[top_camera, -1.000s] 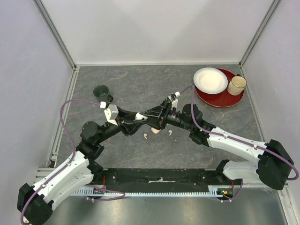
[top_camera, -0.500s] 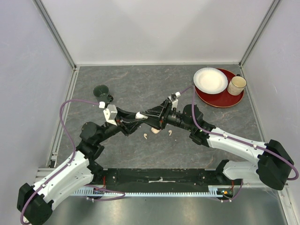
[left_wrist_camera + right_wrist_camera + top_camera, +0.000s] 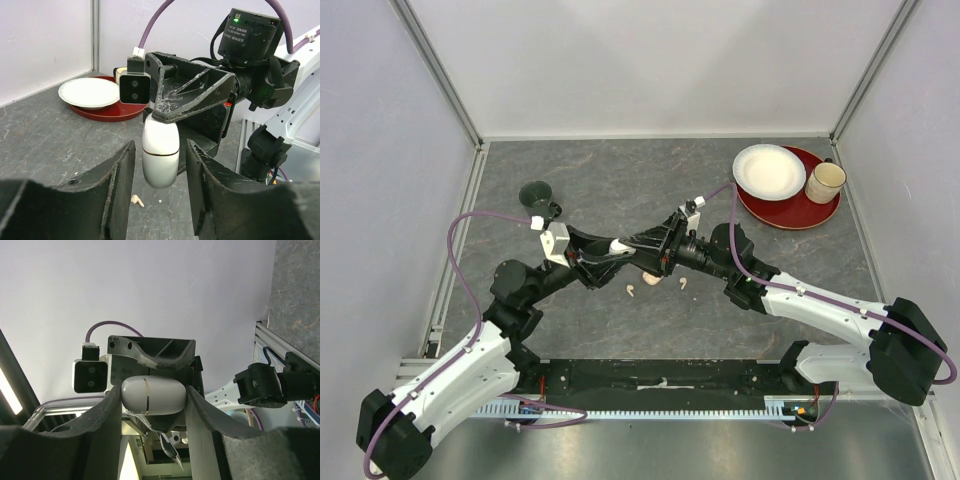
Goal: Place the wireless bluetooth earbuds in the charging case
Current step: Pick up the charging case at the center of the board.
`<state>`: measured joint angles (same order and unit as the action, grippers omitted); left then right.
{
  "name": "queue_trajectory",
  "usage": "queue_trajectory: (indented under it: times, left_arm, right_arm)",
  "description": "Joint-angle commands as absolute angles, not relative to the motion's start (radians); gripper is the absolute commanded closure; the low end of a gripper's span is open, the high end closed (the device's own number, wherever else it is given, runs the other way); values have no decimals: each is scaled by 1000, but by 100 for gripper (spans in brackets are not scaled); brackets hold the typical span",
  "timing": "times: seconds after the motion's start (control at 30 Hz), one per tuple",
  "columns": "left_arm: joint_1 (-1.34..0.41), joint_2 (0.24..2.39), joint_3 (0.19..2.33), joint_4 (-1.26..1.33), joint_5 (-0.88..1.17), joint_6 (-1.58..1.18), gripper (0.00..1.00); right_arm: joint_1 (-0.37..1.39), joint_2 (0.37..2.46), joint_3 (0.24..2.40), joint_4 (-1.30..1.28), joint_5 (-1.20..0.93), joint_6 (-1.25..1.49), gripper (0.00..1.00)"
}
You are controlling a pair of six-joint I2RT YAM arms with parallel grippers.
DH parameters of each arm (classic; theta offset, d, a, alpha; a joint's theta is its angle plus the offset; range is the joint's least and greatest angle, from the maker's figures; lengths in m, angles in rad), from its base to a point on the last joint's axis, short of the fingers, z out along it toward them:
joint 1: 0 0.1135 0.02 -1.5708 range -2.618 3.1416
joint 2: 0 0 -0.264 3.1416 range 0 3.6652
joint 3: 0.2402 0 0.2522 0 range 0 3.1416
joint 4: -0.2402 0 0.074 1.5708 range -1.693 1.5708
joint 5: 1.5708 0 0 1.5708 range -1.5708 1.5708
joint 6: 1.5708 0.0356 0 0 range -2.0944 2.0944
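- Two earbuds (image 3: 633, 291), pale, loose near the middle of the surface (image 3: 620, 180), toward its near edge; second one (image 3: 682, 283) just to the right of the first, the pair apart from each other.
- Case (image 3: 160, 147): white, egg-shaped, shut along a thin gold seam; hangs off the surface, above the earbuds and touching neither.
- Right gripper (image 3: 153, 396): pinches the case along its length, a finger pressed on each end.
- Left gripper (image 3: 160, 172): straddles the lower end of the case from the opposite side, jaws narrow but parted, a sliver of gap at each finger.
- Tray (image 3: 800, 212): red, round, in the far right corner; carries a white plate (image 3: 769, 171) and, beside it, a cream mug (image 3: 826, 181).
- Mug (image 3: 536, 194): dark green, toward the left edge, well apart from the earbuds.
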<state>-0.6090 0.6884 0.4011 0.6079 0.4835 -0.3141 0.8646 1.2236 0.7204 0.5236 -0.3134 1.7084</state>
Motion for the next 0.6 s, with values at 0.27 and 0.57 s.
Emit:
queue_trajectory:
  times: [0.27, 0.57]
  left_arm:
    - [-614, 686, 442, 609, 488, -318, 62]
    - [-615, 703, 427, 661, 492, -334, 98]
  right_arm:
    - [867, 1206, 724, 607, -318, 1735, 93]
    - [868, 1212, 736, 586, -339, 1704, 83]
